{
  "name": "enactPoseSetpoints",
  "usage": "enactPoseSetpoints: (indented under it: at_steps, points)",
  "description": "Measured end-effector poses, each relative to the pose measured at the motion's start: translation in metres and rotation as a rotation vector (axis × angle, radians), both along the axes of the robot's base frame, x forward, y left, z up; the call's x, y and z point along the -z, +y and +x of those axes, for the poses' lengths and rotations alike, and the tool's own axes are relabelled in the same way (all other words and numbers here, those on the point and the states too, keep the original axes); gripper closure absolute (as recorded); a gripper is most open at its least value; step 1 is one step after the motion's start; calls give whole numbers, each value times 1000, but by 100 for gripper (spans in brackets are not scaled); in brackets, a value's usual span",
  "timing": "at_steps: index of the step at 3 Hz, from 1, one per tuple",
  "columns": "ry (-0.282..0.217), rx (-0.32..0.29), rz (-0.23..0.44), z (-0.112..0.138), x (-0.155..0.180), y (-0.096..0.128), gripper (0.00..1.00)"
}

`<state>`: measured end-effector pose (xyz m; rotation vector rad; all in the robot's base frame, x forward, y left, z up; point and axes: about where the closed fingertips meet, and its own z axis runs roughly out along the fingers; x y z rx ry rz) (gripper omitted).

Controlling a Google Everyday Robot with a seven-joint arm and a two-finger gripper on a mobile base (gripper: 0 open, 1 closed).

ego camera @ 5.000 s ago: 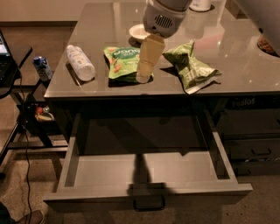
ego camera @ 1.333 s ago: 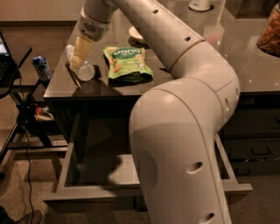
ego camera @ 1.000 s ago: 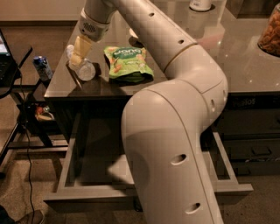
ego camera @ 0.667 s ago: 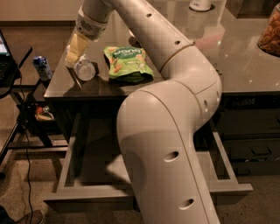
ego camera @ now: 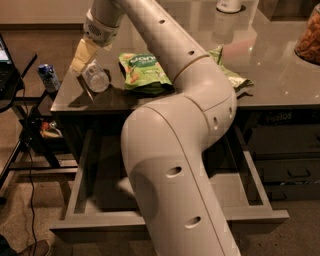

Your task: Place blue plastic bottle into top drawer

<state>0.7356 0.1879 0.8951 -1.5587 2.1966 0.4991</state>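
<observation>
The blue plastic bottle (ego camera: pixel 96 80) is at the table's front left corner, tilted with its round end toward the camera. My gripper (ego camera: pixel 81 56) comes down from above and is open at the bottle's upper part, with the cream fingers (ego camera: pixel 80 52) just above and beside it. A shadow lies on the table under the bottle. The top drawer (ego camera: pixel 79 176) is pulled open below the tabletop, grey inside. My arm hides its middle and its handle.
A green snack bag (ego camera: pixel 143 73) lies right of the bottle, and another (ego camera: pixel 229 76) shows behind my arm. A small blue can (ego camera: pixel 49 78) stands on a side stand at left with cables below. A snack jar (ego camera: pixel 309 35) and a white cup (ego camera: pixel 229 5) sit farther back. Dark drawer fronts (ego camera: pixel 287 150) are at right.
My gripper came from the table's middle to the bottle at the left, still open. My arm now covers most of the drawer.
</observation>
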Motion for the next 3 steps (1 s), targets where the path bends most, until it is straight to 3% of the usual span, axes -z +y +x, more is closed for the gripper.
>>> enactPoseSetpoints:
  at_steps: [3]
  points:
    - [71, 113, -26, 29, 41, -18, 0]
